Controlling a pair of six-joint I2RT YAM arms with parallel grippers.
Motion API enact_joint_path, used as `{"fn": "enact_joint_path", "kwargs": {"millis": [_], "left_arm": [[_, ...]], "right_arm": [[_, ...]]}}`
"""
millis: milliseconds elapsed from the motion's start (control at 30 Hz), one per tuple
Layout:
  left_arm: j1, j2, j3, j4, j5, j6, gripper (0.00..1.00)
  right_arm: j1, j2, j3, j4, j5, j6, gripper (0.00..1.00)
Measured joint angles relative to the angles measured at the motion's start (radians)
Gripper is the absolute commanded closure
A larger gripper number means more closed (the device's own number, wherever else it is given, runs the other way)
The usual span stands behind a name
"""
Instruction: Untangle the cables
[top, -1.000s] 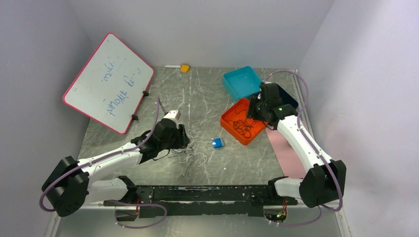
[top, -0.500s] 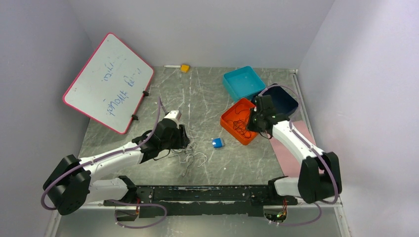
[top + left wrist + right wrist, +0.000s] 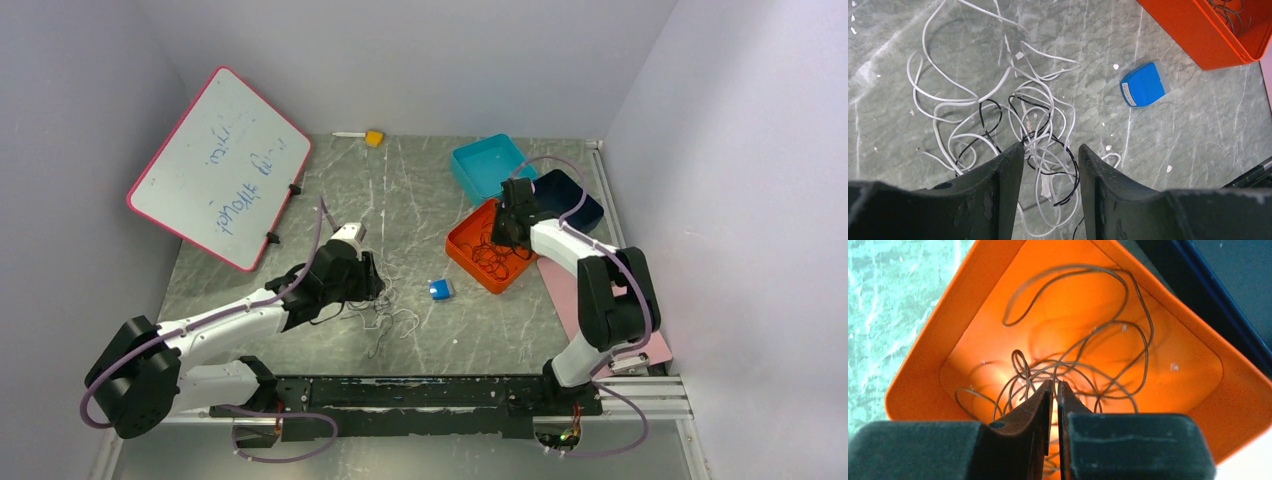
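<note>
A loose tangle of whitish-grey and black cables [image 3: 1038, 120] lies on the grey table [image 3: 390, 318]. My left gripper [image 3: 1050, 147] hovers right over its near part, open, with strands showing below between the jaws but none pinched [image 3: 378, 285]. More dark cables [image 3: 1048, 371] lie coiled in an orange tray [image 3: 928, 370] at mid right [image 3: 460, 255]. My right gripper [image 3: 1054, 384] reaches down into that tray [image 3: 497, 240]. Its jaws stand closed to a thin slit, with a dark strand caught at the tips.
A small blue box [image 3: 440, 290] sits between the tangle and the orange tray [image 3: 1144, 84]. A teal tray [image 3: 488, 165] and a dark blue tray [image 3: 575, 200] stand behind. A whiteboard [image 3: 220, 165] leans at the left, a yellow block [image 3: 374, 138] at the back, a pink sheet [image 3: 565, 290] at the right.
My right arm has swung left and down into the orange tray, and its jaws have closed from half open to a slit. The left arm has stayed put.
</note>
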Motion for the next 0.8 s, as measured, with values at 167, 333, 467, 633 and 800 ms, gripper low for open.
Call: {"fn": "enact_joint_path", "kwargs": {"millis": [167,333,467,633,800], "left_arm": [[0.0,-0.005,0.0,0.0,0.0,-0.002,0.5],[0.0,-0.017,0.0,-0.001,0.0,-0.003,0.49],[0.0,-0.024,0.0,-0.01,0.0,-0.003,0.47],[0.0,-0.042,0.0,-0.017,-0.001,-0.002,0.46],[0.0,-0.045,0.004,-0.023,-0.001,-0.002,0.46]], "right_arm": [[-0.002,0.074,0.022,0.06,-0.005,-0.008,0.87],[-0.002,0.094,0.037,0.066,-0.018,-0.014,0.8],[-0.002,0.028,0.042,0.03,-0.018,-0.026,0.72],[-0.002,-0.154,0.056,-0.033,0.013,-0.037,0.65],[-0.003,-0.31,0.06,-0.04,0.068,-0.051,0.63]]}}
